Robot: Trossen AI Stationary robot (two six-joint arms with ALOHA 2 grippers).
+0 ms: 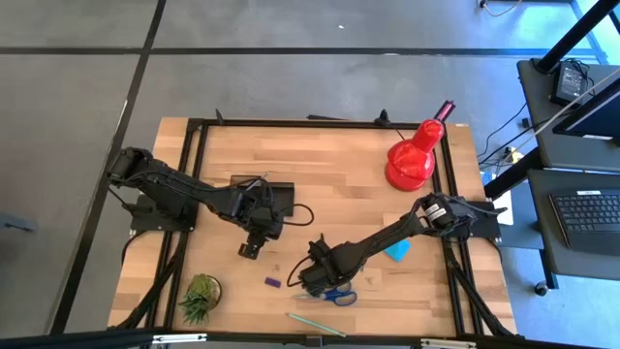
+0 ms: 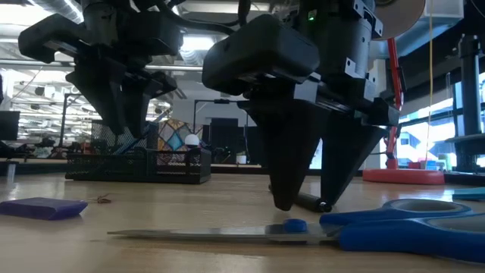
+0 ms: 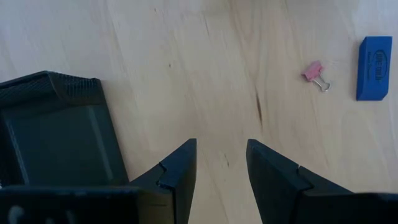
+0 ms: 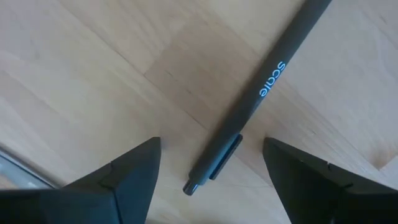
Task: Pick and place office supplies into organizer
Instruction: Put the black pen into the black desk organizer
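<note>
A dark pen (image 4: 261, 93) lies flat on the wooden table, and my right gripper (image 4: 211, 168) points down over its clip end, open, one finger on either side and apart from it. In the low view the pen (image 2: 314, 202) shows between those fingers. Blue-handled scissors (image 1: 334, 294) lie just nearer the front edge. My left gripper (image 3: 221, 162) hangs open above bare wood beside the black organizer (image 1: 269, 197), with nothing between its fingers. A small purple block (image 1: 272, 282) and a cyan sticky pad (image 1: 395, 250) rest on the table.
A red desk lamp (image 1: 412, 160) stands at the back right, and a small potted plant (image 1: 201, 296) at the front left. A pale pencil (image 1: 315, 323) lies near the front edge. A pink binder clip (image 3: 315, 74) lies beside the block (image 3: 375, 59).
</note>
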